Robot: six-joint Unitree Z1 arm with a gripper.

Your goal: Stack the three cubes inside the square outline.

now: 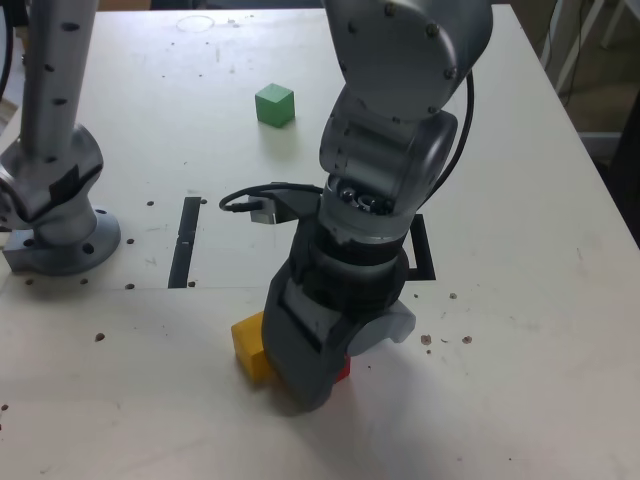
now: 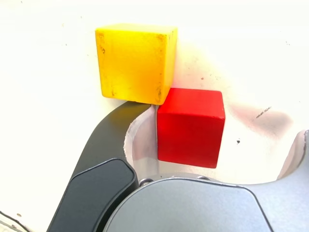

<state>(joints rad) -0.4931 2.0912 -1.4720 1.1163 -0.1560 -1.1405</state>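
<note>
Red cube [image 2: 190, 126] sits between the wide-apart fingers [image 2: 104, 150] of the gripper [image 1: 315, 375], touching the yellow cube [image 1: 250, 345], the green cube [image 1: 274, 104] far off, so nothing is stacked in the square outline [image 1: 425, 255] yet.

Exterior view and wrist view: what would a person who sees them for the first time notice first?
The big grey arm fills the middle of the exterior view, bent down to the table's near edge. Its open gripper sits around the red cube, with the yellow cube right beside it, corner to corner. The green cube stands alone far behind, and the square outline is mostly hidden behind the arm.
</note>
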